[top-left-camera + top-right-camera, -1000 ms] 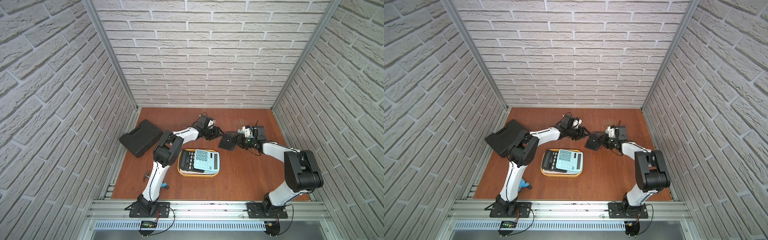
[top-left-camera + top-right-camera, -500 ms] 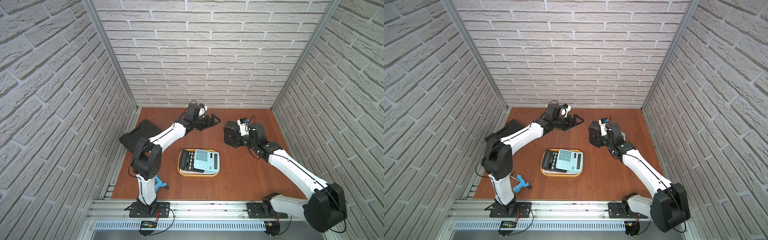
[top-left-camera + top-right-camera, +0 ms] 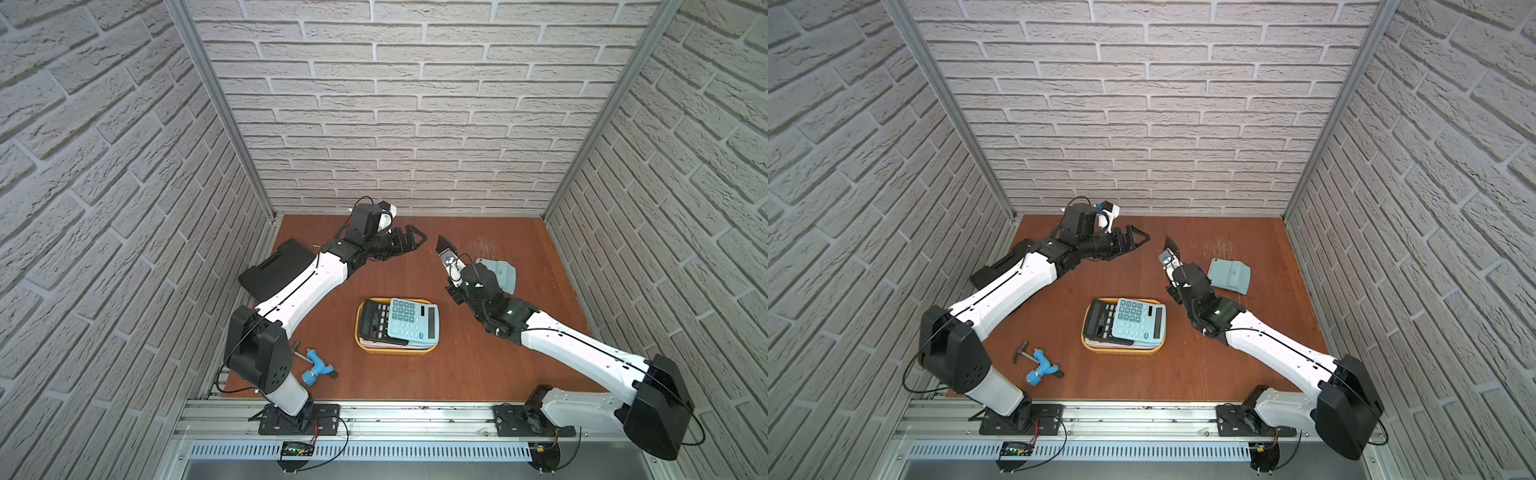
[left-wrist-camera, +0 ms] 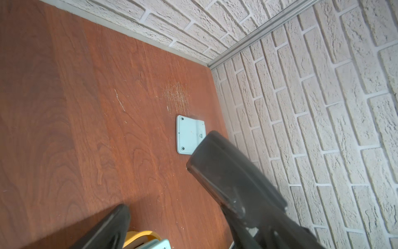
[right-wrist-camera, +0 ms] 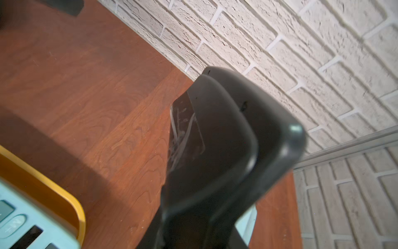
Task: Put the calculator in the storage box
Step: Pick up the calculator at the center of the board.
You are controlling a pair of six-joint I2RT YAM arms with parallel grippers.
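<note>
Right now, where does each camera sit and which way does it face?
Top views: high over the arm bases, looking down toward the back wall; both arms whole.
Left wrist: on the left arm, facing the back right corner; open left gripper.
Right wrist: same corner; right gripper a dark mass, state unclear.
Shared: all show the storage box.

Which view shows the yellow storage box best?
Both top views: the storage box shows whole, with nothing blocking it. The right wrist view catches only one corner; the left wrist view shows only a sliver of rim.
</note>
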